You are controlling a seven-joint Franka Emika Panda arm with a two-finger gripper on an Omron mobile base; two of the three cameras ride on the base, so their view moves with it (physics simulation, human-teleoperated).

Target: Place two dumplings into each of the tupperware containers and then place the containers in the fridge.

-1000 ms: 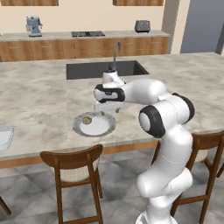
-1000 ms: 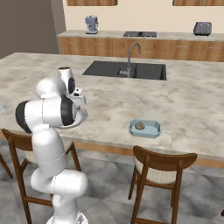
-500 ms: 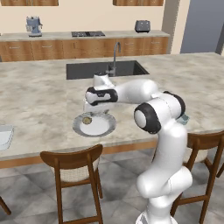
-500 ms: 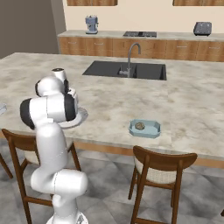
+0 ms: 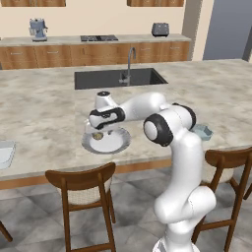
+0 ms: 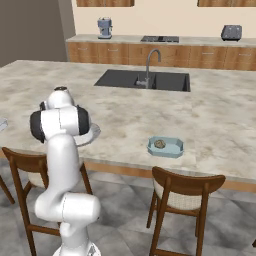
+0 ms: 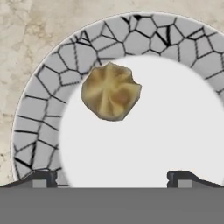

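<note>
Dumpling: lumpy tan-brown pleated dumpling [image 7: 110, 91] on round white grey-rimmed plate [image 7: 39, 127]; probably soft, light.
Hold: across its middle.
Gripper [image 7: 113, 176]: spread wide, empty.

Kitchen, island sink [image 5: 117, 78], stovetop [image 5: 99, 38], toaster [image 5: 159, 29]

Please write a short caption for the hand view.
Open pincer above a dumpling lying on the grey-rimmed plate.

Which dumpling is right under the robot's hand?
The dumpling on the round plate, below the open gripper. The other dumpling sits far off in the blue container.
</note>
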